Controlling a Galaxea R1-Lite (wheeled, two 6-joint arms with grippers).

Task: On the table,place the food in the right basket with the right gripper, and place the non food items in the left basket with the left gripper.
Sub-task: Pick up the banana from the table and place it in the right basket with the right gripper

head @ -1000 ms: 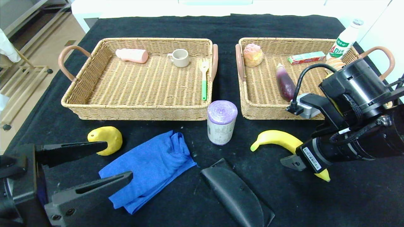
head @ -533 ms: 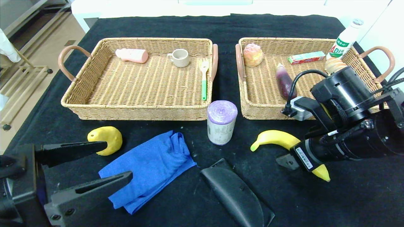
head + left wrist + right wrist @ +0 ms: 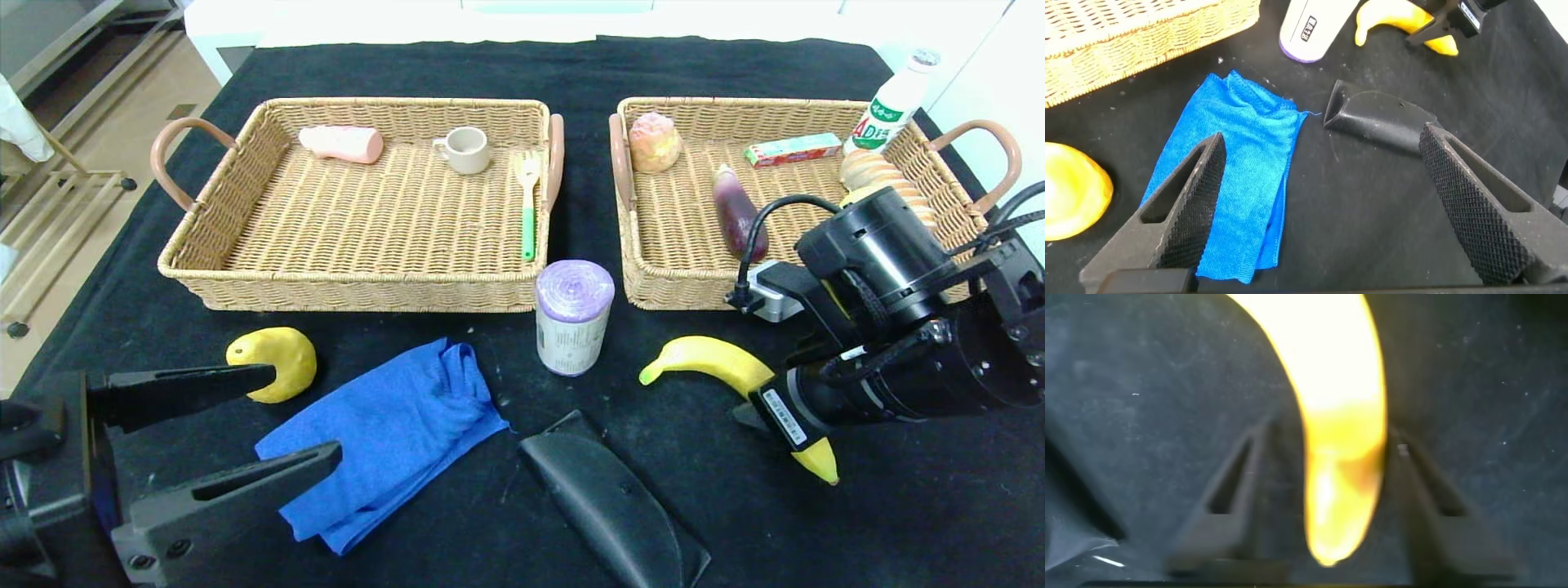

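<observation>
right hand (image 3: 788,429) down over banana (image 3: 718,363), fingers straddling its near tip, not yet clenched | banana on tabletop near front-right, just before right basket (image 3: 816,298), long axis left-to-near-right across my hand | left hand (image 3: 269,416) parked open, front-left corner

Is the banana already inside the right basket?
No. In the head view the banana lies on the black table in front of the right basket, with the right gripper down around it.
</observation>
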